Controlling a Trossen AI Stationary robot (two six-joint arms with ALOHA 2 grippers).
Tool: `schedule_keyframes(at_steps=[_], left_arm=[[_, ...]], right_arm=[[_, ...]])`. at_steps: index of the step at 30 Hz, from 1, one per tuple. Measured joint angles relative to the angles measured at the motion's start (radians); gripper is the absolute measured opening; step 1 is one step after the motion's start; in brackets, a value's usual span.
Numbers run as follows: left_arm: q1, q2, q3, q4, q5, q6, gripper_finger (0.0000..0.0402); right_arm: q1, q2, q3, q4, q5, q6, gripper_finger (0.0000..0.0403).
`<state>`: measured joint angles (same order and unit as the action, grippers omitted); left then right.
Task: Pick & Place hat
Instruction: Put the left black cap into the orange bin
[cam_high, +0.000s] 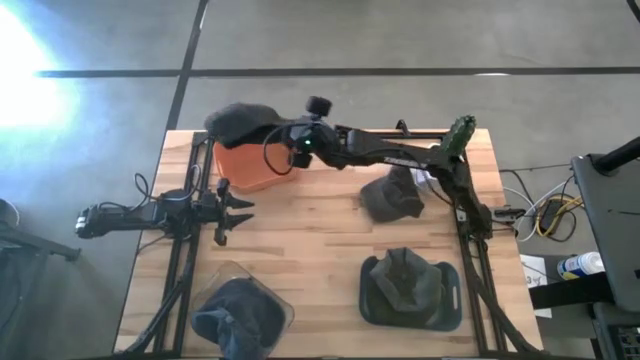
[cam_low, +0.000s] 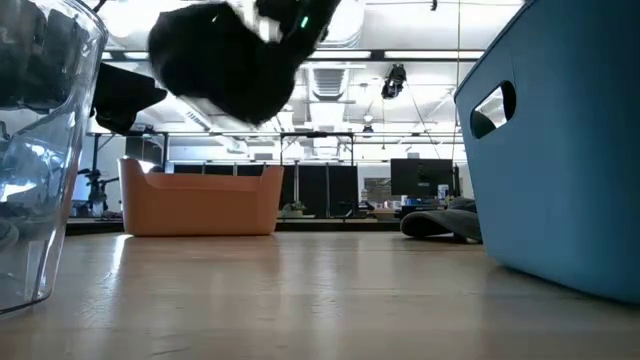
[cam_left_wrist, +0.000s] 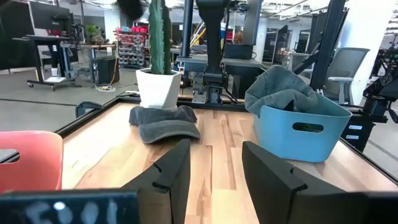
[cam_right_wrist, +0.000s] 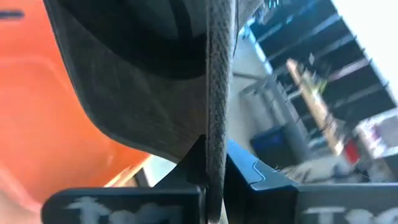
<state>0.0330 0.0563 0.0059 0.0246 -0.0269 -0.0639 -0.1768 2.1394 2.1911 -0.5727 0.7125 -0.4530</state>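
A dark grey hat (cam_high: 240, 122) hangs in the air over the orange bin (cam_high: 250, 168), held by my right gripper (cam_high: 282, 135), which is shut on it. The low view shows this hat (cam_low: 225, 60) high above the bin (cam_low: 200, 200). A second grey hat (cam_high: 392, 195) lies flat on the table, right of centre. My left gripper (cam_high: 238, 207) waits open near the table's left side, touching nothing. My right gripper (cam_right_wrist: 214, 155) pinches a thin edge of the hat (cam_right_wrist: 216, 106) between its two fingers. The hat's hollow inside (cam_right_wrist: 143, 93) faces the camera. The fingers reach in from the table's right, roughly level. The hat is lifted clear, above the orange bin (cam_right_wrist: 37, 124).
A blue bin (cam_high: 445, 300) at the near right holds another grey hat (cam_high: 405, 275). A clear container (cam_high: 275, 300) at the near left holds a dark one. A potted cactus (cam_high: 460, 132) stands at the far right corner. Bare wood lies between the bins.
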Motion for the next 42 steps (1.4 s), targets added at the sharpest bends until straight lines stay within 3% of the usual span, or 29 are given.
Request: schedule_keyframes(at_steps=[4,11,14,18,25,31,36,42], left_arm=[[0.0,0.0,0.0,0.0,0.0,0.0,0.014],[0.0,0.0,0.0,0.0,0.0,0.0,0.014],[0.0,0.0,0.0,0.0,0.0,0.0,0.014],[0.0,0.0,0.0,0.0,0.0,0.0,0.014],[0.0,0.0,0.0,0.0,0.0,0.0,0.014],[0.0,0.0,0.0,0.0,0.0,0.0,0.014],[0.0,0.0,0.0,0.0,0.0,0.0,0.014],[0.0,0.0,0.0,0.0,0.0,0.0,0.014]], right_arm=[[-0.037,0.097,-0.002,0.109,-0.005,-0.185,0.0013],[-0.095,0.269,0.06,0.123,0.066,-0.249,0.0014],[-0.088,0.331,0.104,0.133,0.106,-0.344,0.0027],[-0.064,0.362,0.142,0.136,0.075,-0.392,0.0058],[-0.036,0.335,0.147,0.101,0.075,-0.365,0.0129],[-0.026,0.267,0.148,-0.132,0.074,-0.213,0.0176],[-0.024,0.203,0.146,-0.291,0.012,0.015,0.019],[-0.014,0.176,0.144,-0.434,-0.044,0.042,0.0192]])
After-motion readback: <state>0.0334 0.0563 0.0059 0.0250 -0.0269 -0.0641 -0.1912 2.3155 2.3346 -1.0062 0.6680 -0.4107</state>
